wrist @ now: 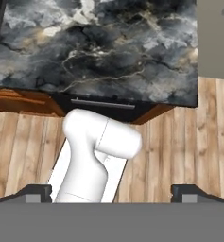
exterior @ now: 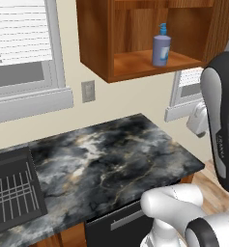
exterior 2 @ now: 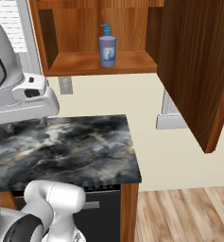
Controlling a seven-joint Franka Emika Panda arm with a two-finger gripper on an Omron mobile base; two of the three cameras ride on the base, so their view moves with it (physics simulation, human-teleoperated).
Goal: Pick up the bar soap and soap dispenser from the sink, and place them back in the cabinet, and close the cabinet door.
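The blue-purple soap dispenser (exterior: 161,46) (exterior 2: 107,47) stands upright on the shelf inside the open reddish-brown cabinet (exterior: 94,38) (exterior 2: 75,64). The cabinet door (exterior 2: 193,66) is swung wide open to the right. The black sink (exterior: 12,193) with its wire rack lies at the counter's left end. The bar soap is out of view. My gripper (wrist: 112,196) is open, with nothing between its fingertips (wrist: 38,194). It hangs high and looks down on the countertop and the wooden floor.
A dark marble countertop (exterior: 111,154) (exterior 2: 71,146) (wrist: 99,42) spans below the cabinet, with a dark drawer front (exterior: 121,222) under it. A window with blinds (exterior: 19,48) and a wall outlet (exterior: 88,90) are behind it. Wooden floor (exterior 2: 179,212) lies to the right.
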